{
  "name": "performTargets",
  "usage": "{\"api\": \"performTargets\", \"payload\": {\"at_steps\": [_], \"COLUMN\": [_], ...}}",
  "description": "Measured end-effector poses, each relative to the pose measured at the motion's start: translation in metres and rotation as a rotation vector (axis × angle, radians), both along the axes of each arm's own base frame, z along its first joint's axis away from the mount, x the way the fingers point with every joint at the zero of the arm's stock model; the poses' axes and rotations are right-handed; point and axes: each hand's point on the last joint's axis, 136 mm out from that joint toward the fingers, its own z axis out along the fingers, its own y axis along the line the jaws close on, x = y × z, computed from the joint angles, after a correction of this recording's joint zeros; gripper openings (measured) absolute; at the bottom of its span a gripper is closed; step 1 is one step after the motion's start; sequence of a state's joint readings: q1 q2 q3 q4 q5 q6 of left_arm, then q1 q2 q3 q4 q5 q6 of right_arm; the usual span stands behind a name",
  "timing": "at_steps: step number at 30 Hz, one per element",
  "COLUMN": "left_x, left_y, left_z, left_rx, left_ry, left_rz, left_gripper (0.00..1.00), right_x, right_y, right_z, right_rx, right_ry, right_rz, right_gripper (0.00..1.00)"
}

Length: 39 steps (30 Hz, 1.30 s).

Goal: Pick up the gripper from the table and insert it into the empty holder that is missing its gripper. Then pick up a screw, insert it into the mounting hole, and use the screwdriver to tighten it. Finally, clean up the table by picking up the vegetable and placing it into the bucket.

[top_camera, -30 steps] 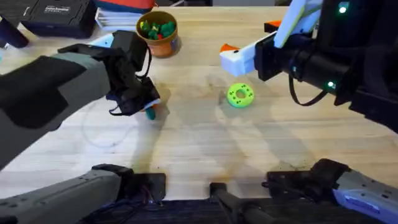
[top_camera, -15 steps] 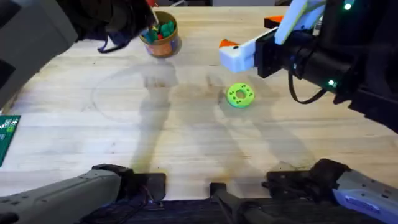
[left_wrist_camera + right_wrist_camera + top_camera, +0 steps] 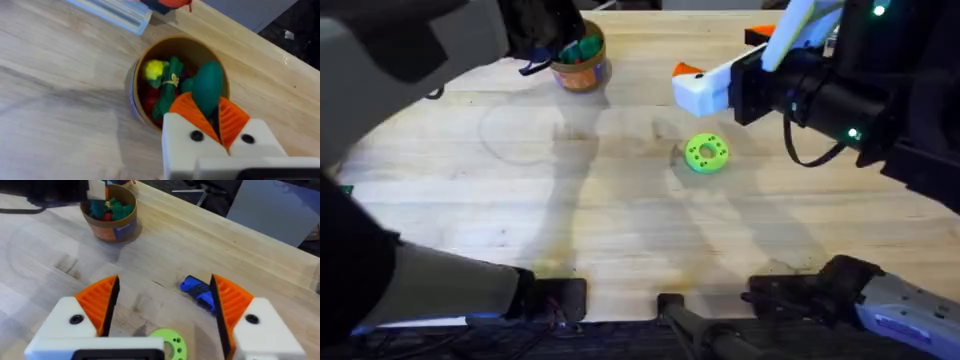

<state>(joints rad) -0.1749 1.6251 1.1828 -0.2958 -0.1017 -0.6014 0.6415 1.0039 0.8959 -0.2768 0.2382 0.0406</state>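
The yellow-orange bucket [image 3: 582,68] stands at the table's back, left of centre, with several toy pieces inside. My left gripper [image 3: 204,99] hangs right over the bucket [image 3: 150,65], its orange pads shut on the dark teal vegetable [image 3: 207,86], which sits above the rim. My right gripper [image 3: 688,82] hovers open at the back right with nothing between its fingers [image 3: 100,302]. From the right wrist the bucket [image 3: 111,226] shows with the left gripper [image 3: 97,192] above it. The loose gripper, the holder and the screw are out of view.
A lime-green disc with holes [image 3: 706,153] lies mid-table just under my right gripper, also visible as the disc [image 3: 170,344]. A short blue object [image 3: 196,290] lies on the wood beyond the right fingers; I cannot tell whether it is the screwdriver. The left arm looms large over the back left.
My left gripper lifted the vegetable off the table at mid-left and carried it back to a spot over the bucket. The right arm has held still.
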Motion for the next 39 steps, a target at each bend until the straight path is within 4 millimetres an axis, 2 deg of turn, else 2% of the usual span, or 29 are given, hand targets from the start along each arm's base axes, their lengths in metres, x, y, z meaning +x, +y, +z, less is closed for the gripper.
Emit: {"api": "performTargets", "payload": {"at_steps": [3, 7, 13, 16, 20, 23, 25, 30, 34, 39], "left_x": [0.009, 0.008, 0.007, 0.002, -0.006, -0.028, -0.049, -0.118, -0.169, -0.209], "left_y": [-0.001, -0.001, -0.001, 0.000, 0.002, 0.005, 0.009, 0.019, 0.016, 0.005], "left_z": [-0.008, -0.011, -0.012, -0.015, -0.001, 0.023, 0.045, 0.088, 0.104, 0.113], "left_rx": [-0.002, 0.003, 0.004, 0.009, 0.010, 0.018, 0.020, 0.057, 0.084, 0.120], "left_ry": [-0.011, 0.000, 0.008, 0.031, 0.023, 0.021, 0.015, 0.018, 0.032, 0.019], "left_rz": [0.001, -0.001, -0.002, -0.002, -0.004, -0.012, -0.015, -0.065, -0.183, -0.355], "left_gripper": [0.020, 0.158, 0.458, 0.647, 0.797, 0.917, 0.981, 0.987, 0.988, 0.988], "right_x": [0.000, 0.000, 0.000, 0.000, 0.000, -0.002, -0.008, -0.031, -0.046, -0.064], "right_y": [0.000, 0.000, 0.000, 0.000, 0.000, -0.002, -0.006, -0.025, -0.040, -0.054], "right_z": [0.000, 0.000, 0.000, 0.000, 0.000, 0.002, 0.006, 0.015, 0.011, 0.001], "right_rx": [-0.004, -0.008, -0.009, -0.009, -0.009, -0.008, -0.005, -0.004, 0.004, -0.001], "right_ry": [-0.002, -0.004, -0.004, -0.004, -0.004, -0.007, -0.011, -0.008, 0.033, 0.127], "right_rz": [0.002, 0.005, 0.005, 0.005, 0.005, 0.005, 0.005, -0.001, -0.027, -0.063], "right_gripper": [0.994, 0.993, 0.993, 0.994, 0.993, 0.993, 0.993, 0.993, 0.994, 0.994]}}
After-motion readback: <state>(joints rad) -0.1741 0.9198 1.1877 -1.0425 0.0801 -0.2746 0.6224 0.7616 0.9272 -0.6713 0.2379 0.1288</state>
